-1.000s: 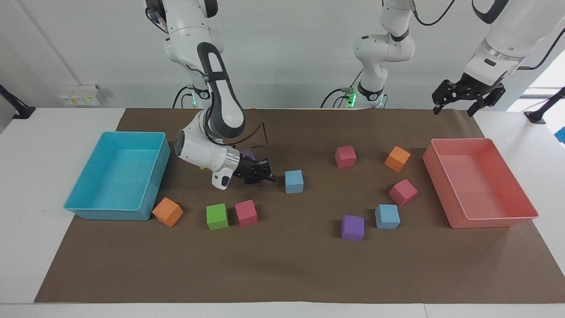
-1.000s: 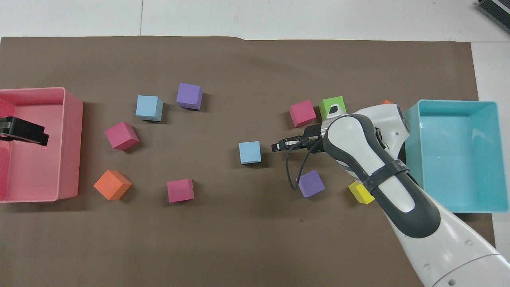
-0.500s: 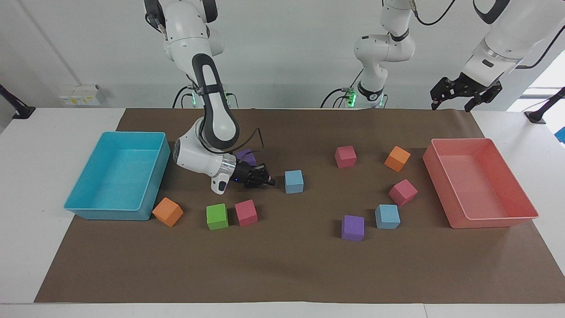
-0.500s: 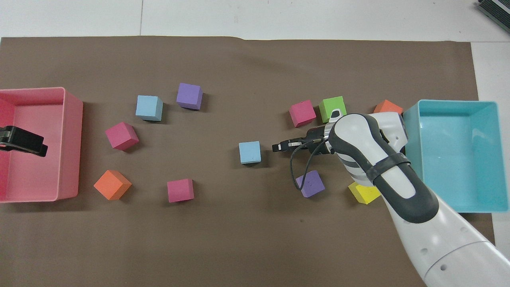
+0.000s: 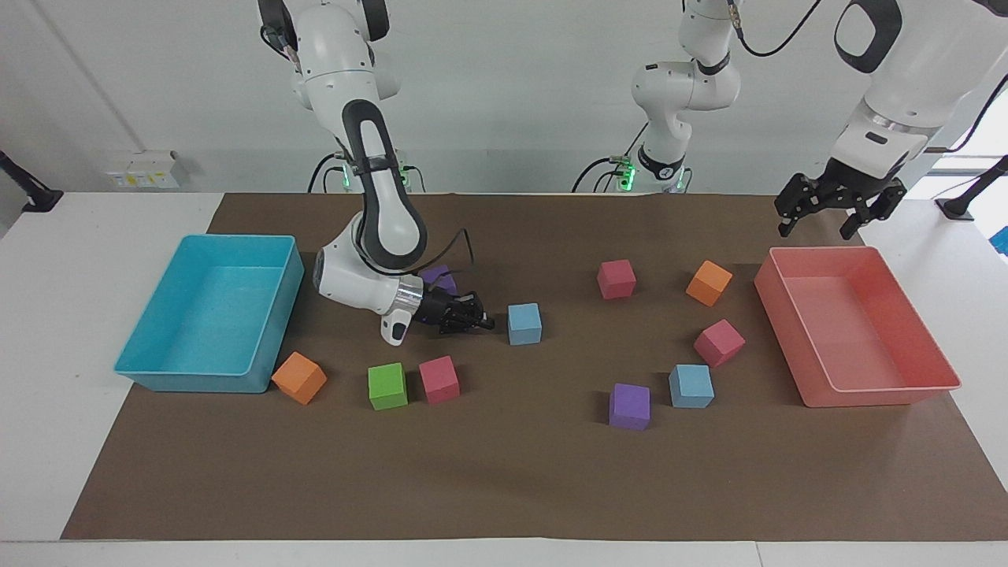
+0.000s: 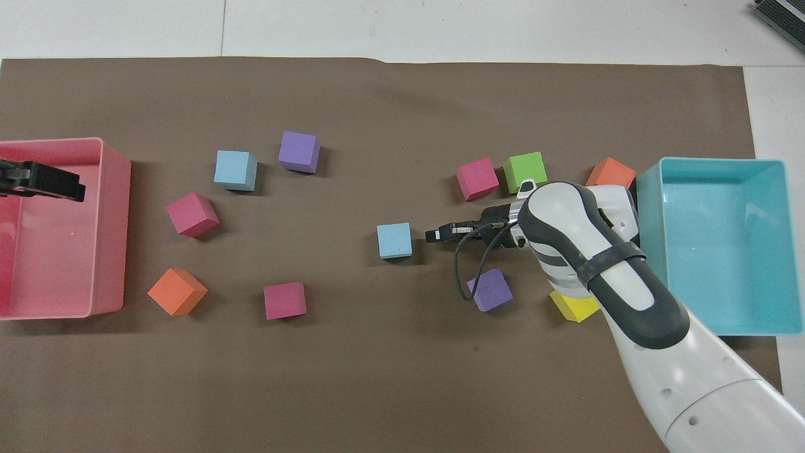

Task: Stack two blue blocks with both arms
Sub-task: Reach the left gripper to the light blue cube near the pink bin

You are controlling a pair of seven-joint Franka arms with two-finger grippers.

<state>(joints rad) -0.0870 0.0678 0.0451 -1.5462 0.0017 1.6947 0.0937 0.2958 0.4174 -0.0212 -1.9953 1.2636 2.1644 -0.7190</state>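
Facing view, left to right. Right gripper (image 5: pixel 482 321): low over the mat, fingertips pressed together, empty, pointing toward 3 o'clock at the first blue block (image 5: pixel 524 324) just beside it, apart. Second blue block (image 5: pixel 691 386): at 4 o'clock from the first, beside a purple cube (image 5: pixel 630 406). Left gripper (image 5: pixel 825 218): jaws spread, empty, over the pink tray (image 5: pixel 882 389).

Blocks, plain matte: two sky-blue (image 5: pixel 524 324) (image 5: pixel 691 386), two purple (image 5: pixel 629 406) (image 6: pixel 491 290), three pink-red (image 5: pixel 616 279) (image 5: pixel 718 342) (image 5: pixel 439 379), two orange (image 5: pixel 709 283) (image 5: pixel 299 377), one green (image 5: pixel 387 386), one yellow (image 6: pixel 573 307). Trays: one turquoise (image 5: pixel 269 335), one salmon pink (image 5: pixel 795 350). Mat (image 5: pixel 504 472) dark brown on a white table (image 5: pixel 47 409); arms (image 5: pixel 378 213) white with grey-black bands, grippers black.
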